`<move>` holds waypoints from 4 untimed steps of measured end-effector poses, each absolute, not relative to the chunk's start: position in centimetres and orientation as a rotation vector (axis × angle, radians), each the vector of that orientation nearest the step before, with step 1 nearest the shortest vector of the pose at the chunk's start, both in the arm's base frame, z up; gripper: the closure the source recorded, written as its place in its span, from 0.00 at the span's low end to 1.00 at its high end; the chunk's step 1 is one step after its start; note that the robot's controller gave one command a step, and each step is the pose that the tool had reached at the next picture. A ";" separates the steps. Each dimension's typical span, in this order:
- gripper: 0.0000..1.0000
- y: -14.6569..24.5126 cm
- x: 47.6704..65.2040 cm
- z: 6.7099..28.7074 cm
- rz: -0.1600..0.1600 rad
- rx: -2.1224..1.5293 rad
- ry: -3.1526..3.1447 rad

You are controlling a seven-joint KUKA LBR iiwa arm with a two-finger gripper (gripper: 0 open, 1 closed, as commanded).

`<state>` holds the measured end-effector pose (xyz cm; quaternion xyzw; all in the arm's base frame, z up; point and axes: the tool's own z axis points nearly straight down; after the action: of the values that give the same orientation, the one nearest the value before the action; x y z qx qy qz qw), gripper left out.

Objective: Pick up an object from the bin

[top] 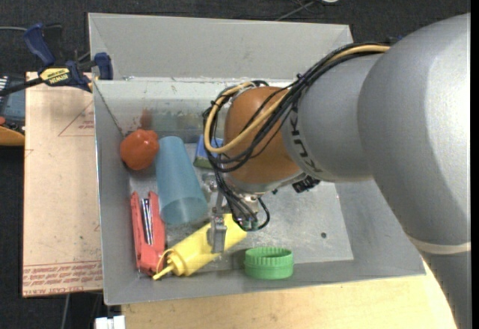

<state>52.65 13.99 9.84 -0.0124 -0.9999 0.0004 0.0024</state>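
My gripper [218,236] hangs low in the front middle of the bin, its tip right over or against the body of a yellow squeeze bottle [193,251]. The bottle lies on its side with its orange nozzle pointing to the front left. A light blue plastic cup [178,179] lies on its side just left of the gripper, its mouth toward the front. A green ring-shaped lid [268,262] sits flat at the front, to the right of the bottle.
A red hand tool [147,232] lies along the left wall. An orange ball [139,149] rests in the back left corner. Something blue [212,146] peeks out behind the arm's orange cover. The arm covers the bin's right half.
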 end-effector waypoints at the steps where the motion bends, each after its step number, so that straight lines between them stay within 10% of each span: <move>1: 0.00 12.4 58.5 18.5 -0.014 -0.057 -3.184; 2: 0.00 11.4 54.6 14.2 -0.011 0.037 -3.166; 3: 0.00 10.3 54.3 14.0 -0.007 0.158 -3.147; 4: 0.00 11.0 53.7 7.4 0.000 0.751 -3.053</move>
<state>53.66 10.98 7.43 0.2388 -0.9711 0.0000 -0.0011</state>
